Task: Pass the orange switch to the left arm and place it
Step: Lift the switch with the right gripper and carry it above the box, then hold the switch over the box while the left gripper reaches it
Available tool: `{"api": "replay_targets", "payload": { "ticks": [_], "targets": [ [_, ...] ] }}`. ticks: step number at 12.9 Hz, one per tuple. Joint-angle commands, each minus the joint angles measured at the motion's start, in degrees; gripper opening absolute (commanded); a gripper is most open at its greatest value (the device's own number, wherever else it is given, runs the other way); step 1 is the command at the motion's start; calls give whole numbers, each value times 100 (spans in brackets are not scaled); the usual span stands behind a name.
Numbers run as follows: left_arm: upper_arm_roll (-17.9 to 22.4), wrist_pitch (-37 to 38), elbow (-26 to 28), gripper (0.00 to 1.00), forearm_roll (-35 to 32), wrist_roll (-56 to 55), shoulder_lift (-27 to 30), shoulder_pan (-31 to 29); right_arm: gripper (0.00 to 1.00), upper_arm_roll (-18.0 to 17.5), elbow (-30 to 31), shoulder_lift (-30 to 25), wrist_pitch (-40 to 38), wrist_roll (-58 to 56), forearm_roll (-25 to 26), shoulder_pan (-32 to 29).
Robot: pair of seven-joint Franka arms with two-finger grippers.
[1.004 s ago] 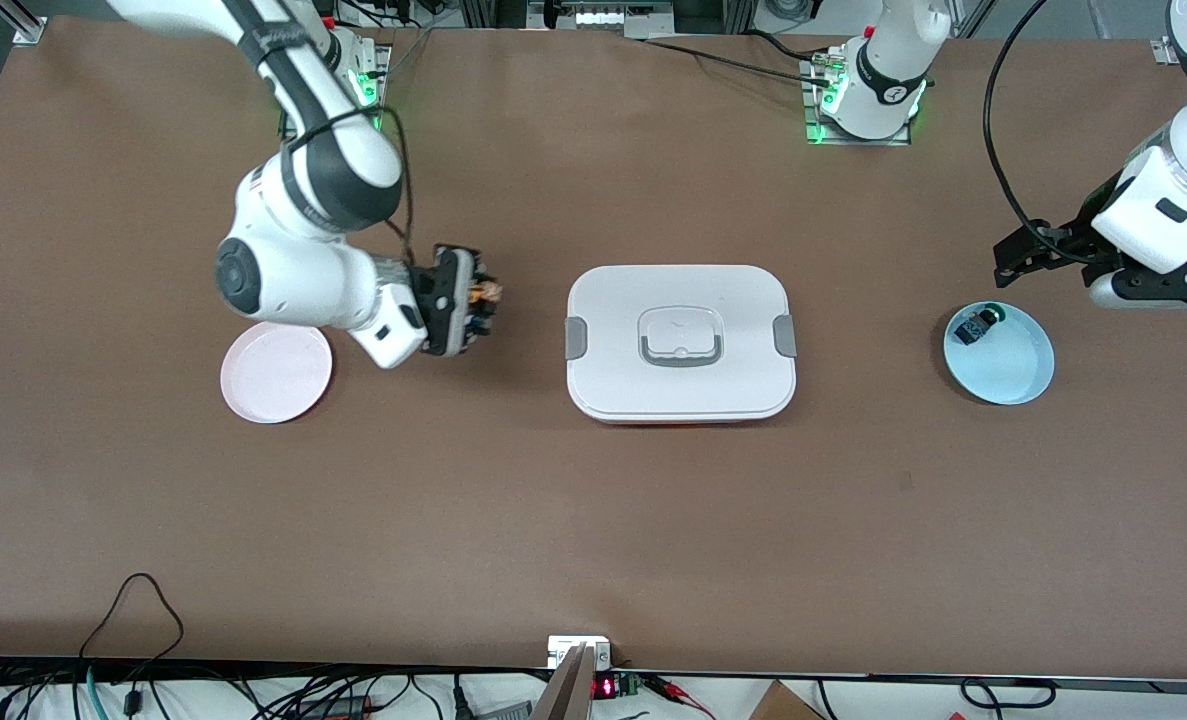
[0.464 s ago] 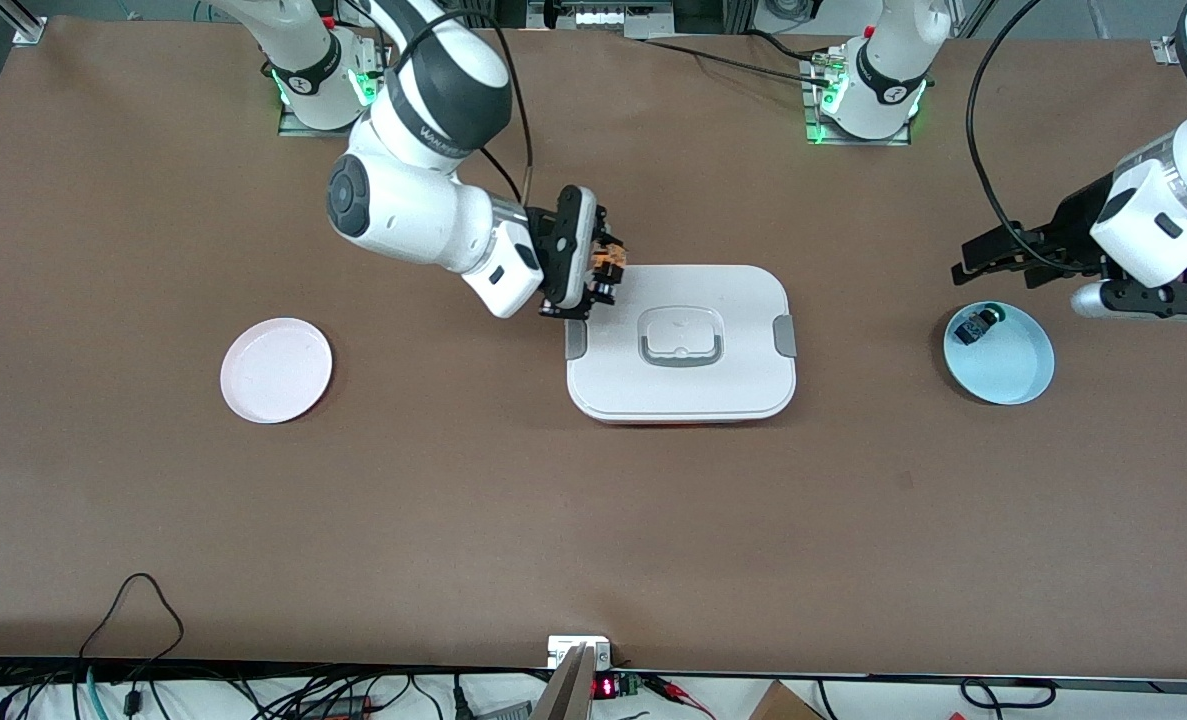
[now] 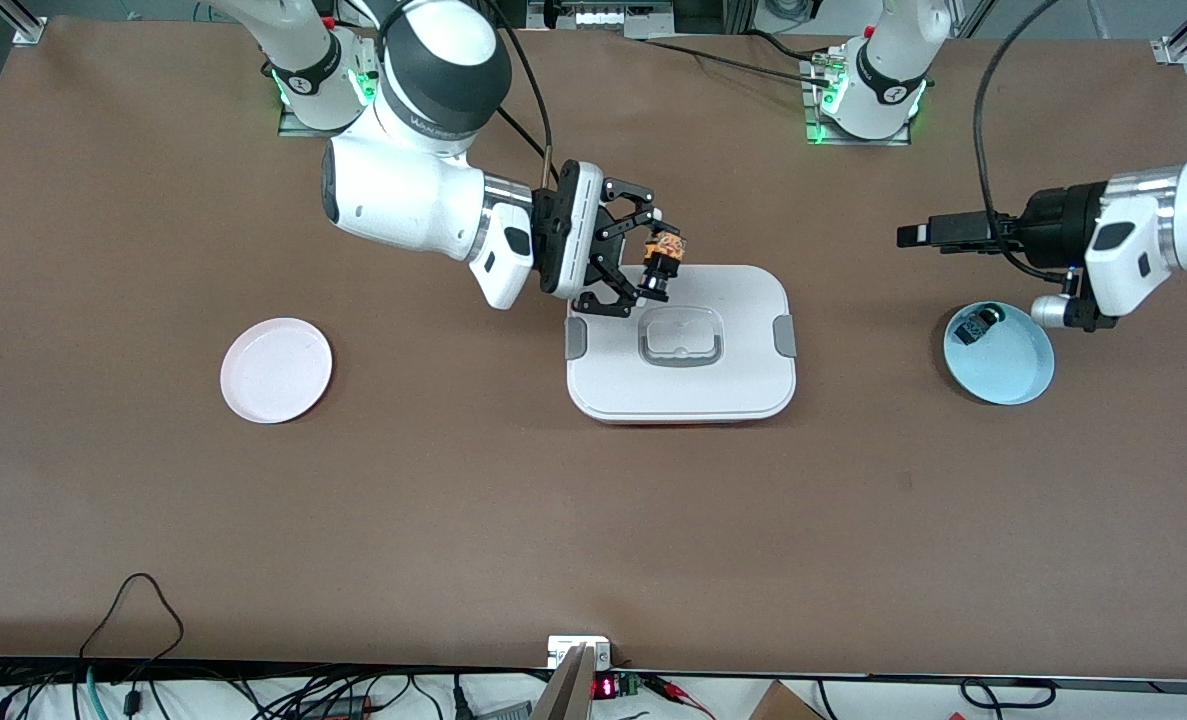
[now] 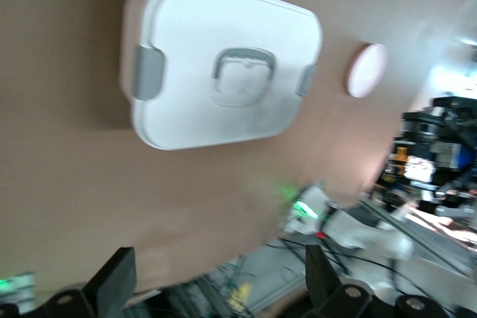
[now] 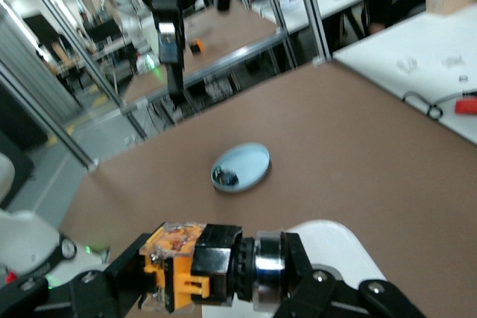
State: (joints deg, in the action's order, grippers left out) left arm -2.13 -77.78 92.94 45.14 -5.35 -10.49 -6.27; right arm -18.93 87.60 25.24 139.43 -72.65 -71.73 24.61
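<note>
The right gripper [image 3: 653, 262] is pinching the orange switch [image 3: 661, 260] over the box [image 3: 743, 370], jaws clamped across its body. The left gripper [image 4: 216, 288] is hanging over the worktop [image 3: 553, 520] near the box, jaws spread. The switch looks light, rigid and slippery; its exposed middle seems the place to grip.

White jointed arms [image 3: 403, 190] w/ dark grey cuffs, black cables, green base lights; black linkage pincer [image 3: 643, 255].
</note>
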Motion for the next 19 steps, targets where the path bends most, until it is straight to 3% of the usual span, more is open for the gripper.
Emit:
{"api": "replay_targets", "payload": {
  "ticks": [1,3,5,8,11,15,19],
  "targets": [
    [-33,272,-74,100,959,95,-287,-121,48,-32,-147,113,312,-1019,-1391,166],
    [-77,229,144,100,1729,104,-287,-59,48,-32,-147,130,357,-1575,-2253,246],
    [-147,124,452,100,2697,156,-331,-15,48,-23,-155,226,470,-1935,-2791,413],
    [-446,-726,575,100,2903,1260,-392,230,48,-23,-155,244,541,-2034,-3030,518],
    [-885,-1343,1330,100,3939,2079,-358,240,48,-23,-252,332,735,-2034,-3189,633],
    [-1018,-1398,1648,100,4028,2196,-305,231,48,-31,-261,332,796,-2034,-3277,659],
    [-1264,-1389,2184,100,4836,2187,-226,196,48,-32,-261,341,796,-2034,-3347,659]
  ]
}}
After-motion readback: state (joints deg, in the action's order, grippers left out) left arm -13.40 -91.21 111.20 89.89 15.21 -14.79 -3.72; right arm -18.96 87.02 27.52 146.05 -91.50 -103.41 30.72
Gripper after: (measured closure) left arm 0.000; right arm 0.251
